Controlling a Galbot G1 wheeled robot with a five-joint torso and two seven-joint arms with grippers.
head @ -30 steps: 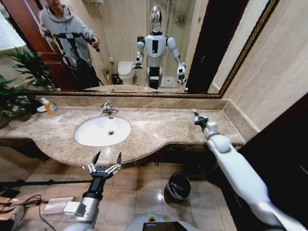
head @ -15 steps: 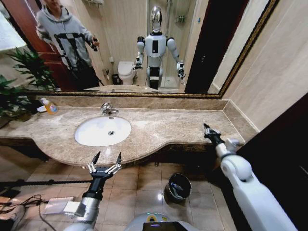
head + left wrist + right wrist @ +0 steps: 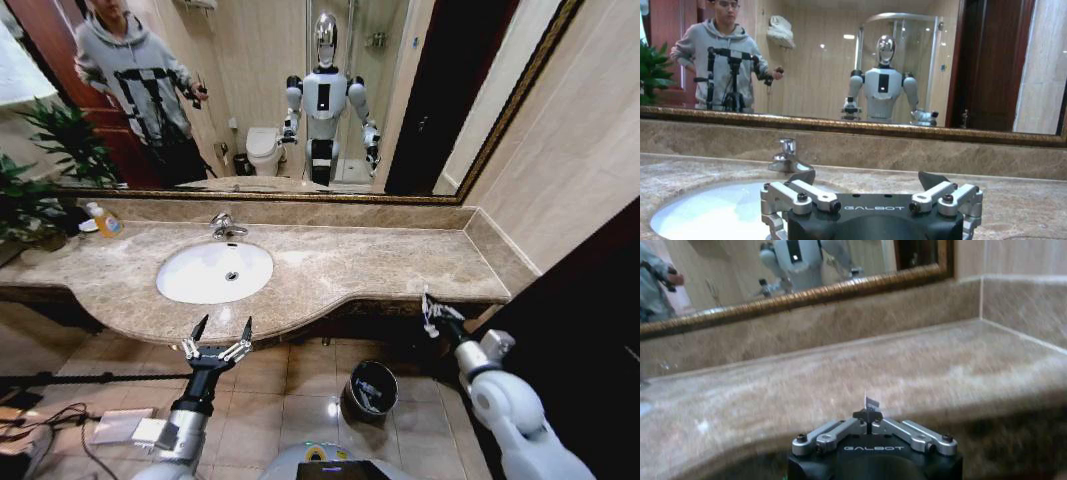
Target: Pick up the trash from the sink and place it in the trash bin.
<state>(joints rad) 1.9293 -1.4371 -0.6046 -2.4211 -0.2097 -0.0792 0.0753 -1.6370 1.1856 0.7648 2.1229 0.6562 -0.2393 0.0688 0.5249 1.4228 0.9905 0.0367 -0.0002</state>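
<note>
The white oval sink with its chrome faucet is set in the beige marble counter. My right gripper hangs just off the counter's front edge at the right, above and to the right of the trash bin. In the right wrist view that gripper is shut on a thin white scrap of trash poking up between its fingertips. The small black bin stands on the floor tiles with pale bits inside. My left gripper waits open higher than the counter edge in front of the sink; its fingers are spread wide.
A white-capped bottle of orange soap stands at the counter's back left, beside a green plant. A large mirror covers the back wall. A dark door panel stands close on the right. Cables and a white box lie on the floor at left.
My right arm has drawn back from above the counter's right side, past its front edge and lower, towards the bin. The left arm has not moved.
</note>
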